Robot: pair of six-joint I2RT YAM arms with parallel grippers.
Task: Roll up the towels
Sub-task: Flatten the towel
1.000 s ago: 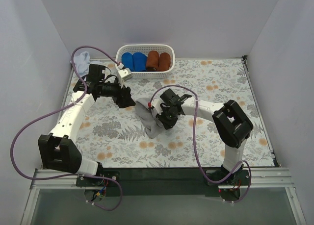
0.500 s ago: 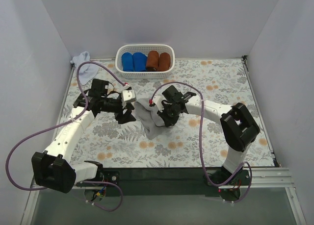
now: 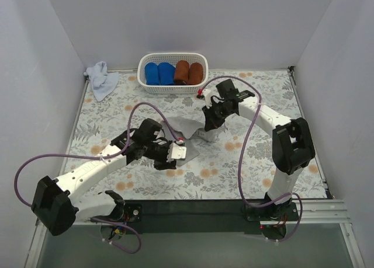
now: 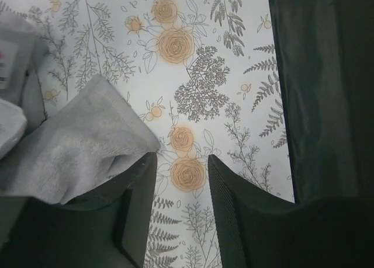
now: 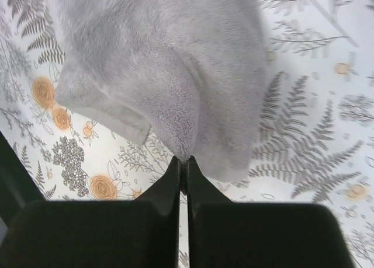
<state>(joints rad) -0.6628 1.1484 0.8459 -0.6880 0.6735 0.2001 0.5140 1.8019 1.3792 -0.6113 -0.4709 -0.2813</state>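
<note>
The mid-grey towel (image 3: pixel 187 128) lies crumpled in the middle of the floral mat. My right gripper (image 3: pixel 208 122) is shut on a fold at its far right edge; in the right wrist view the towel (image 5: pixel 175 63) hangs from the closed tips (image 5: pixel 183 160), partly lifted. My left gripper (image 3: pixel 168 160) is open and empty at the towel's near edge. In the left wrist view a towel corner (image 4: pixel 76 145) lies just outside the left finger (image 4: pixel 137 186), with bare mat between the jaws (image 4: pixel 181 174). The pale blue-lavender towel (image 3: pixel 103 79) lies bunched at the back left corner.
A white basket (image 3: pixel 153 87) at the back centre holds two bright blue and two rust-brown cloth rolls. White walls close in the left, back and right. The dark table edge (image 4: pixel 315 93) runs along the near side.
My left arm swung from the towel's back left round to its near edge. My right gripper pulled the grey towel toward the back right, stretching it out.
</note>
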